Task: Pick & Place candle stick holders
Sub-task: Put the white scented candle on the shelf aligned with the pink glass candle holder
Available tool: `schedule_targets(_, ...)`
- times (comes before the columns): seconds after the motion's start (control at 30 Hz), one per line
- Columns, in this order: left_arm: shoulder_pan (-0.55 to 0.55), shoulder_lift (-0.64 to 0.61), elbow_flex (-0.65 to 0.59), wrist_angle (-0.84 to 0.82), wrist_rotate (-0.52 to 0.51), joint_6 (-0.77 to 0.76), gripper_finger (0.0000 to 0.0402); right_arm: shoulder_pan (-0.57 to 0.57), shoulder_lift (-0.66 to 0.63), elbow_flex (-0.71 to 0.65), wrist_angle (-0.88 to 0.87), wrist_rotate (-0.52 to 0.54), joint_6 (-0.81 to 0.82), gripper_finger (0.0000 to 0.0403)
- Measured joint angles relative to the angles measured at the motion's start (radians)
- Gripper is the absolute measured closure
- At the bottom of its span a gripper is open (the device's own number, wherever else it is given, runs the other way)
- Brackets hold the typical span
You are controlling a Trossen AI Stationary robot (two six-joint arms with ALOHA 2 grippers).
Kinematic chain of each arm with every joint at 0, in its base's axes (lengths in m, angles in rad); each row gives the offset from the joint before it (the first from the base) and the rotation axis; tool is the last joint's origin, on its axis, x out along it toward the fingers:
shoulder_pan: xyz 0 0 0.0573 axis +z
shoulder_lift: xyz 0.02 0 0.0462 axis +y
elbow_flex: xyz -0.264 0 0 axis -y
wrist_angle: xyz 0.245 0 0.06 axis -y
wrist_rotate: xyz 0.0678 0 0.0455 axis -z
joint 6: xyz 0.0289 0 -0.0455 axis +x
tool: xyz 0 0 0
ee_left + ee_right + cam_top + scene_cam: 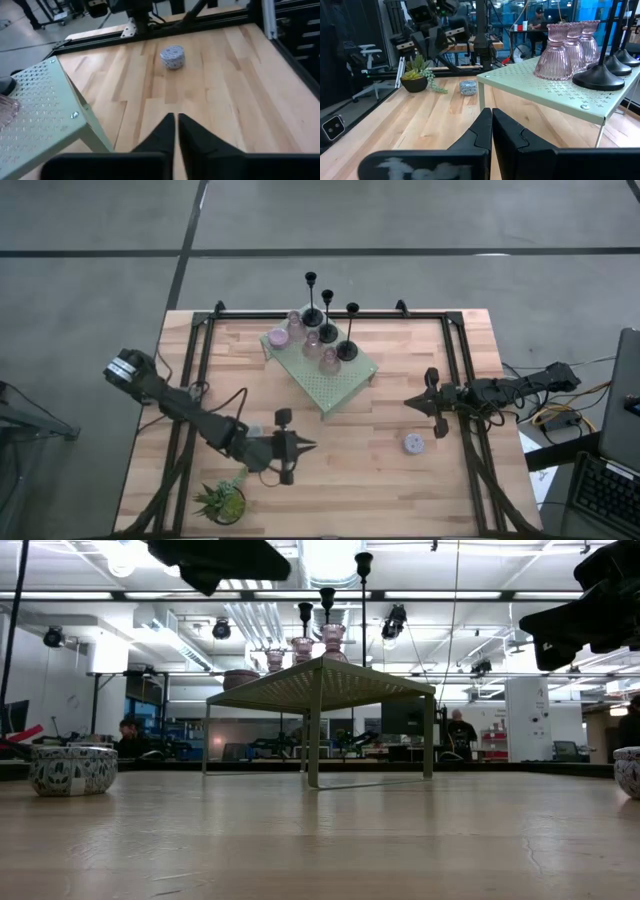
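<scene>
Three black candle stick holders (328, 320) with thin tall stems and several pink cups (555, 52) stand on top of the green perforated stand (330, 370) at the table's far middle. A pale blue-grey patterned cup (414, 444) sits upright on the wood at the right, and shows too in the left wrist view (172, 56). A second such cup (468, 87) rests on the table beside the plant. My left gripper (305, 446) is shut and holds nothing; it hovers over the near middle, pointing at the right-hand cup. My right gripper (410, 402) is shut and holds nothing, at the right.
A spiky green potted plant (222, 502) stands at the near left corner. A black frame rail (460, 380) runs round the table's sides. Bare wood (360, 470) lies between my left gripper and the right-hand cup. People sit in the room beyond.
</scene>
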Motion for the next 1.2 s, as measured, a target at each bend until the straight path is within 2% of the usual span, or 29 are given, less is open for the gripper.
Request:
schedule_targets(0.07, -0.008, -0.026, -0.031, 0.006, 0.002, -0.001, 0.0394, 0.0, 0.0, 0.0, 0.0, 0.0, 0.0, 0.0394)
schedule_targets(0.23, -0.009, -0.129, -0.13, 0.04, 0.0, -0.005, 0.0393, 0.0, 0.0, 0.0, 0.0, 0.0, 0.0, 0.0394)
schedule_targets(0.5, -0.01, -0.384, -0.403, 0.291, 0.062, 0.115, 0.0394, 0.0, 0.001, 0.0, -0.001, 0.0, 0.001, 0.0394)
schedule_targets(0.8, -0.009, -0.623, -0.634, 0.374, 0.093, 0.127, 0.0394, 0.0, 0.0, 0.0, 0.0, 0.0, -0.057, 0.0394)
schedule_targets(0.93, -0.009, -0.683, -0.705, 0.434, 0.094, 0.119, 0.0395, 0.0, 0.0, 0.0, 0.0, 0.0, -0.045, 0.0394)
schedule_targets(1.07, -0.009, -0.711, -0.747, 0.483, 0.094, 0.1, 0.039, 0.0, 0.0, 0.0, 0.01, 0.001, 0.076, 0.0394)
schedule_targets(1.2, -0.009, -0.716, -0.766, 0.5, 0.121, 0.124, 0.039, 0.0, 0.0, 0.0, 0.087, 0.004, 0.091, 0.0394)
